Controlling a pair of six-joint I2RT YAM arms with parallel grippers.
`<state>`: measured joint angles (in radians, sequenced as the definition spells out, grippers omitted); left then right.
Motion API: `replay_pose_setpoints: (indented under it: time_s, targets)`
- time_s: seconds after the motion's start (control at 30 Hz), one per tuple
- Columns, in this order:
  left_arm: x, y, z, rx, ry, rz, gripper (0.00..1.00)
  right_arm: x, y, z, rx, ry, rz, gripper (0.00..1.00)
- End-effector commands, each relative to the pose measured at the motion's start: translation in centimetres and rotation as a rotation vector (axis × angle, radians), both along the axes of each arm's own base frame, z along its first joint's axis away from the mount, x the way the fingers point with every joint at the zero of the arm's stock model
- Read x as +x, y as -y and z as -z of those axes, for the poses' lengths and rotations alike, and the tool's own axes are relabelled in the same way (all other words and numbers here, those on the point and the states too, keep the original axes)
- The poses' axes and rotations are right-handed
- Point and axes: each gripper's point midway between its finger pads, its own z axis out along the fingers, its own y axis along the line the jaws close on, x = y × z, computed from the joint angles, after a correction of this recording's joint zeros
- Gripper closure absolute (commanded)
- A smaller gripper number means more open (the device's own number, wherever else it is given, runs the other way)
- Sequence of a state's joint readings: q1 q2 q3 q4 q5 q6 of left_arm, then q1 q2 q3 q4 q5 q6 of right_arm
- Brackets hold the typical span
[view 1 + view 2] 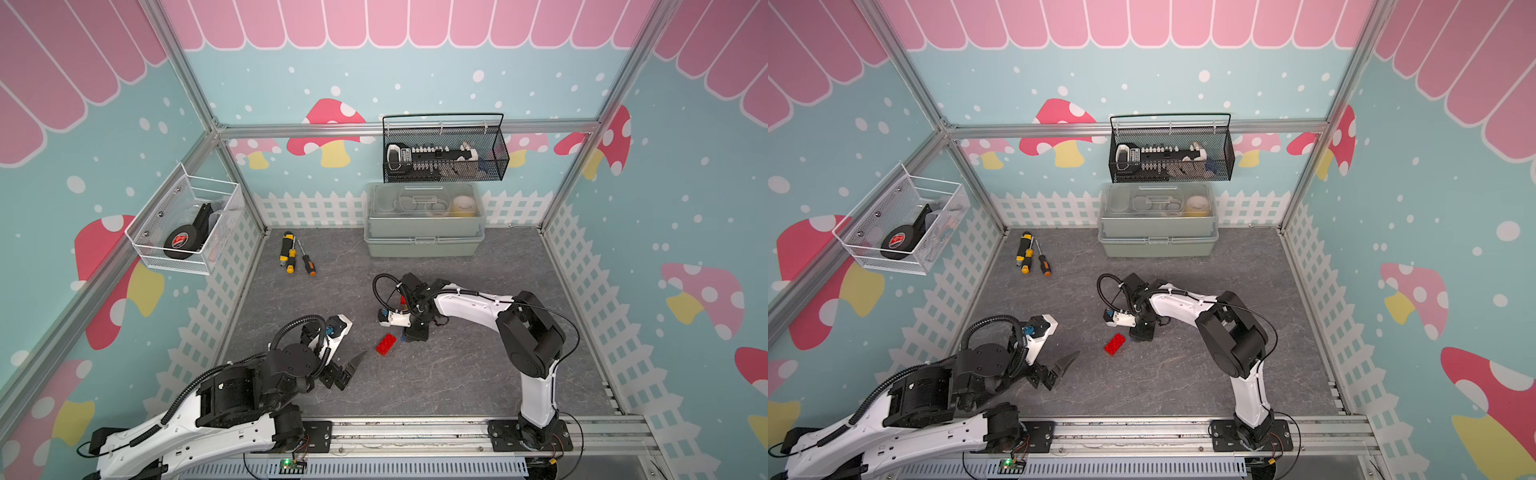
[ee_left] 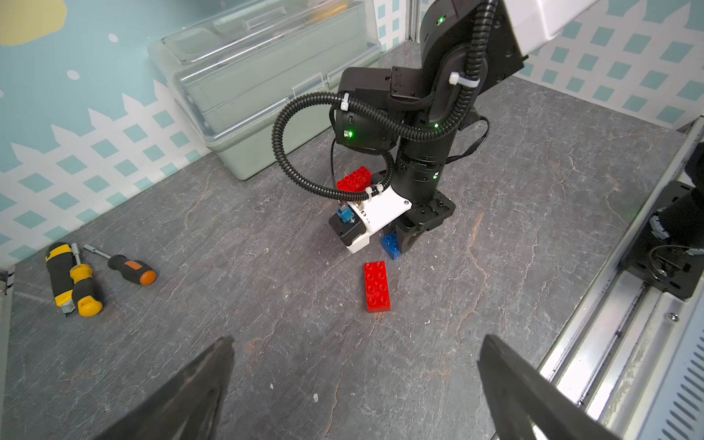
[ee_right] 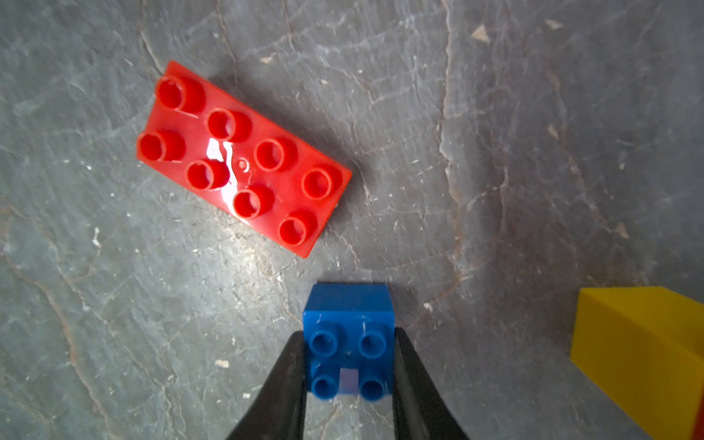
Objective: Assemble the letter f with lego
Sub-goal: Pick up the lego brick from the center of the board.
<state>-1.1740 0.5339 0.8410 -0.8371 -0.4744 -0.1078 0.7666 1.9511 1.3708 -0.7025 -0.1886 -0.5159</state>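
My right gripper (image 3: 348, 339) is shut on the blue square lego brick (image 3: 348, 304), one finger on each side, down at the floor (image 2: 390, 245). A red oblong brick (image 3: 244, 160) lies flat, studs up, just beside it; both top views show it too (image 1: 386, 343) (image 1: 1114, 344). The second red brick (image 2: 354, 178) is partly hidden behind the right wrist. A yellow brick (image 3: 640, 343) stands close to the blue one. The letter f as a joined shape is out of view. My left gripper (image 2: 357, 343) hangs open and empty, short of the flat red brick (image 2: 376, 286).
Several screwdrivers (image 1: 297, 257) lie at the back left of the floor. A green lidded toolbox (image 1: 424, 220) stands against the back wall under a black mesh basket (image 1: 444, 149). A white wire basket (image 1: 187, 224) hangs on the left wall. The arms' rail (image 1: 415, 432) runs along the front.
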Motion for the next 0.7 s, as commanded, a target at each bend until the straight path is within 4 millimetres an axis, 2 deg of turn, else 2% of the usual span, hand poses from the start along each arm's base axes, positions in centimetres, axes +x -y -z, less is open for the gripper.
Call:
replay_pose_setpoints:
  time_s: [0.0, 0.1, 0.27, 0.53, 0.57, 0.67]
  targets:
    - [-0.3, 0.0, -0.4, 0.01, 0.004, 0.02, 0.01, 1.1, -0.4, -5.1, 0.055, 0.081, -0.014, 0.67]
    - [-0.3, -0.1, -0.4, 0.009, 0.003, 0.022, 0.01, 1.9, -0.4, -7.6, 0.081, 0.132, -0.019, 0.67]
    - [-0.4, 0.0, -0.5, 0.007, 0.003, 0.026, 0.01, 3.5, 0.0, -10.1, 0.084, 0.187, -0.03, 0.67]
    - [-0.4, 0.0, -0.5, 0.007, 0.004, 0.026, 0.01, 6.5, 0.9, -11.6, 0.073, 0.207, -0.043, 0.66]
    - [-0.3, -0.1, -0.4, 0.008, 0.004, 0.023, 0.01, 7.1, 1.0, -10.5, 0.058, 0.183, -0.042, 0.66]
    - [-0.3, -0.1, -0.5, 0.007, 0.005, 0.02, 0.01, 8.3, 1.5, -10.2, 0.06, 0.167, -0.043, 0.67]
